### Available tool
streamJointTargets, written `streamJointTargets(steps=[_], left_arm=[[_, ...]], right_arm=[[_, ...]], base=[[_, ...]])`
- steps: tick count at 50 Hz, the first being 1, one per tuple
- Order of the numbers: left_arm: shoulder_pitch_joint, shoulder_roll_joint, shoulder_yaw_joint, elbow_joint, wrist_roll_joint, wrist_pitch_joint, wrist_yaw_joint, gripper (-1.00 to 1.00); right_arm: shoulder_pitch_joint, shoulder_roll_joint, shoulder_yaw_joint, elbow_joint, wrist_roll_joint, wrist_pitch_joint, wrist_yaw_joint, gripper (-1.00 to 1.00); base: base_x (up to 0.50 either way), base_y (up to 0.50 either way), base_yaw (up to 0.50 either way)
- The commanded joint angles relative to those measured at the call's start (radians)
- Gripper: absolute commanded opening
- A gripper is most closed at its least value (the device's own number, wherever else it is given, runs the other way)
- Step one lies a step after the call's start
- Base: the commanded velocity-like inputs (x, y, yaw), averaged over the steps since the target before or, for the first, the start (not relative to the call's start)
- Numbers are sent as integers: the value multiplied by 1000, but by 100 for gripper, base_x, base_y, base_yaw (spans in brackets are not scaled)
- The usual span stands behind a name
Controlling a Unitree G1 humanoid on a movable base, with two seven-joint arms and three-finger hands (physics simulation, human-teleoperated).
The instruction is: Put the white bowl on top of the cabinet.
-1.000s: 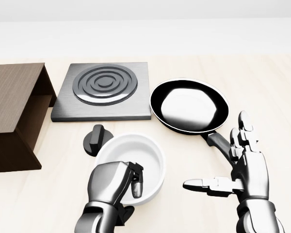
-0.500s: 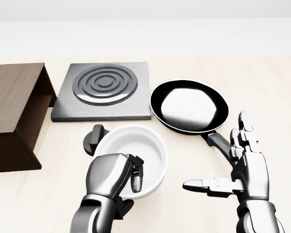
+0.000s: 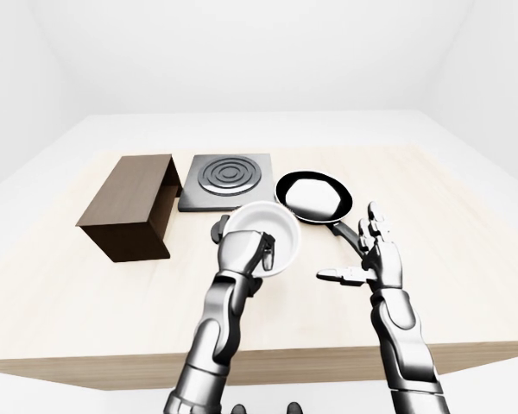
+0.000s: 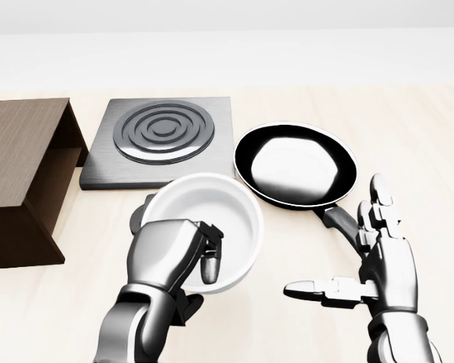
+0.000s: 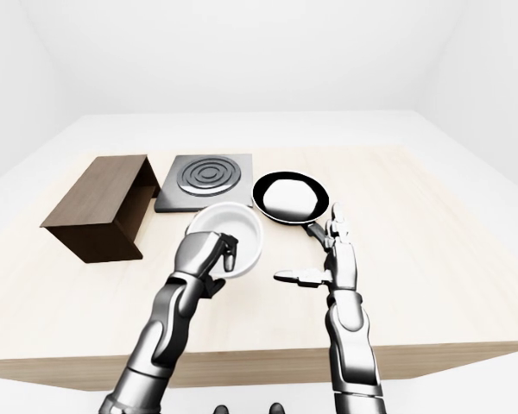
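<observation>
The white bowl [image 4: 212, 219] is held above the table by my left hand [image 4: 183, 255], whose fingers close over its near rim, one finger inside. The bowl tilts slightly. The dark brown wooden cabinet [image 4: 19, 170] stands at the left of the head view, its open side facing right; it also shows in the left-eye view [image 3: 129, 207]. The bowl is to the right of the cabinet and lower in the view. My right hand [image 4: 363, 265] is open and empty at the lower right, beside the pan's handle.
A grey stove plate with a ringed burner [image 4: 163, 138] lies above the bowl. A black frying pan [image 4: 296, 163] sits to its right, its handle [image 4: 339, 221] pointing toward my right hand. A black knob [image 4: 140, 219] is partly hidden behind the bowl.
My left hand has lifted the bowl up and slightly toward the top of the view, so it now covers most of the black knob. The right hand has stayed put.
</observation>
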Motion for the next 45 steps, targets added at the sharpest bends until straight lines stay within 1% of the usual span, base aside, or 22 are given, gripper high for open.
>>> streamJointTargets(steps=[1, 3, 5, 8, 9, 11, 12, 14, 15, 20, 21, 25, 32, 33, 35, 36, 38, 39, 45], left_arm=[[-42, 5, 30, -89, 54, 0, -52, -100], [-49, 7, 36, -95, 53, 0, -64, -100], [-65, 12, 49, -112, 55, 0, -93, -100], [-66, 12, 50, -112, 55, 0, -94, -100], [-95, 21, 72, -155, 54, 0, -145, -100], [-100, 22, 78, -169, 53, 0, -159, -100], [-110, 27, 86, -188, 52, 0, -184, -100], [-116, 28, 91, -196, 48, 0, -194, -100], [-129, 33, 99, -211, 46, 0, -217, -100], [-165, 50, 127, -248, 39, 0, -270, -100], [-166, 51, 128, -249, 38, 0, -271, -100], [-222, 73, 161, -283, 28, 0, -332, -100], [-265, 99, 184, -278, 12, 0, -350, -100], [-290, 106, 203, -287, -2, 0, -358, -100], [-301, 116, 207, -290, -13, 0, -364, -100], [-320, 123, 220, -289, -27, 0, -364, -100], [-321, 127, 218, -289, -32, 0, -362, -100], [-353, 143, 236, -273, -47, 0, -367, -100], [-416, 186, 254, -224, -102, 0, -348, -100]], right_arm=[[1, 1, 3, 3, -3, -3, 0, 100], [0, 1, 4, 5, -3, -3, 0, 100], [0, 2, 5, 5, -4, -3, -1, 100], [0, 2, 5, 5, -4, -3, -1, 100], [-1, 3, 8, 9, -6, -5, -2, 100], [-1, 3, 8, 10, -7, -6, -2, 100], [-2, 2, 8, 13, -7, -7, -1, 100], [-2, 2, 9, 13, -7, -6, -1, 100], [-1, 3, 11, 13, -9, -6, -2, 100], [0, 4, 13, 16, -11, -10, -2, 100], [0, 4, 13, 16, -11, -10, -2, 100], [-4, 3, 12, 23, -10, -11, 0, 100], [-6, 4, 16, 36, -14, -21, -2, 100], [-6, 6, 20, 39, -18, -23, -4, 100], [-6, 6, 21, 40, -19, -23, -3, 100], [-3, 6, 21, 36, -19, -21, -4, 100], [-3, 6, 22, 36, -19, -21, -4, 100], [0, 7, 23, 33, -20, -21, -4, 100], [1, 8, 24, 31, -21, -21, -4, 100]], base=[[0, 0, 0], [0, 0, 0], [0, 0, 0], [0, 0, 0], [0, 0, 0], [0, 0, 0], [0, 0, 0], [0, 0, 0], [0, 0, 0], [0, 0, 0], [0, 0, 0], [0, 0, 0], [0, 0, 0], [0, 0, 0], [0, 0, 0], [0, 0, 0], [0, 0, 0], [0, 0, 0], [0, 0, 0]])
